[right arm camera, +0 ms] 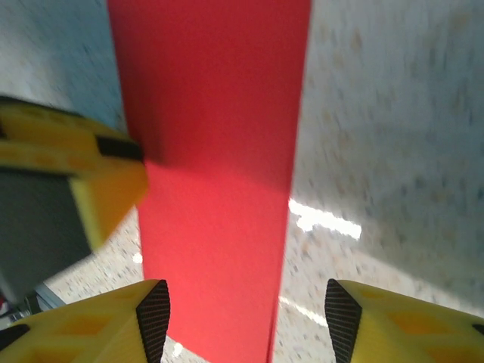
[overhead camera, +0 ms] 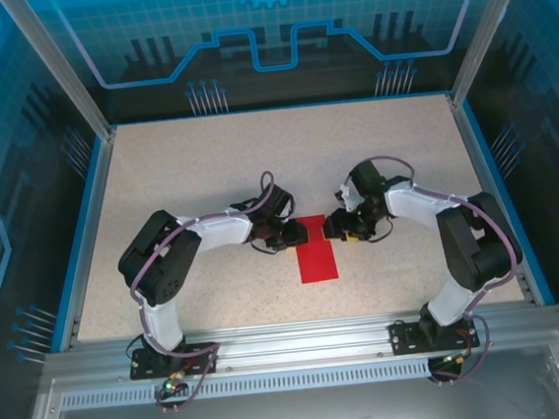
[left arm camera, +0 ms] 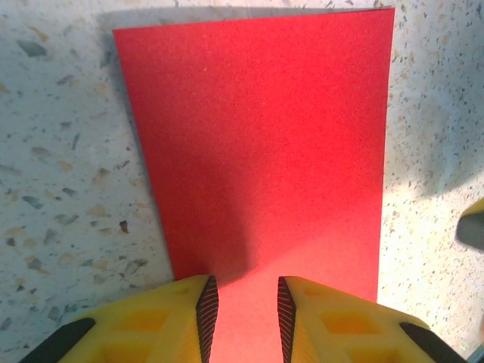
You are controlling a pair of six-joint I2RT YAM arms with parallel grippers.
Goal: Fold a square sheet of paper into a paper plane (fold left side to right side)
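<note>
The square sheet of paper (overhead camera: 317, 255) lies flat on the table as a narrow red rectangle, red face up, its long side running towards the arms. My left gripper (overhead camera: 295, 234) hangs at the paper's far left corner. In the left wrist view its jaws (left arm camera: 243, 295) stand a little apart over the red paper (left arm camera: 257, 136), nothing between them. My right gripper (overhead camera: 334, 226) is at the far right corner. In the right wrist view it (right arm camera: 247, 302) stands wide open, straddling the paper's (right arm camera: 219, 151) right edge, holding nothing.
The speckled tabletop (overhead camera: 187, 179) has a blue raised rim and metal frame posts at the corners. A yellow finger of the left gripper (right arm camera: 83, 181) shows close beside the paper in the right wrist view. The two grippers face each other closely.
</note>
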